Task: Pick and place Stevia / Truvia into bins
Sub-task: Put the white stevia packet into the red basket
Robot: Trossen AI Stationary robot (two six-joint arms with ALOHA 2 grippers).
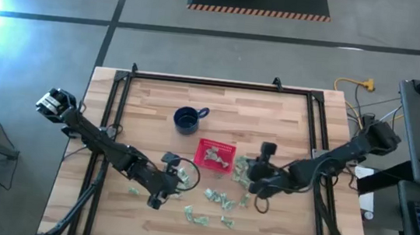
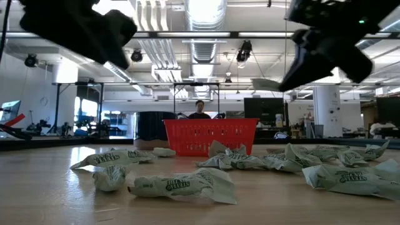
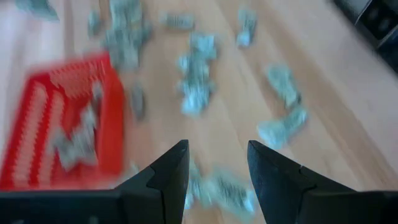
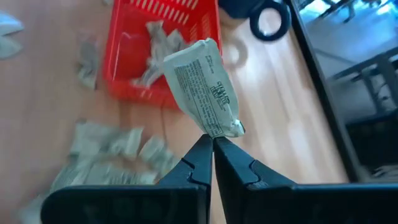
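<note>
Many pale green-and-white Stevia sachets (image 1: 209, 203) lie scattered on the wooden table, and they also show in the low view (image 2: 187, 185). The red latticed basket (image 1: 215, 155) stands mid-table with a few sachets inside (image 4: 155, 46). My right gripper (image 4: 212, 142) hangs above the table just right of the basket, shut on one sachet (image 4: 202, 84). My left gripper (image 3: 217, 149) is open and empty. It hovers over sachets near the table's near edge, left of the basket (image 3: 62, 124). My right gripper pinches the sachet by one short end (image 4: 224, 129) between its two fingertips. The rest of the sachet sticks out beyond the fingers toward the basket. In the low view the sachet (image 2: 267, 84) is lifted well clear of the table.
A dark blue mug (image 1: 188, 119) stands beyond the basket toward the far edge. A black frame (image 1: 214, 83) runs along the table's far and side edges. A person stands in the room behind the basket (image 2: 199, 109).
</note>
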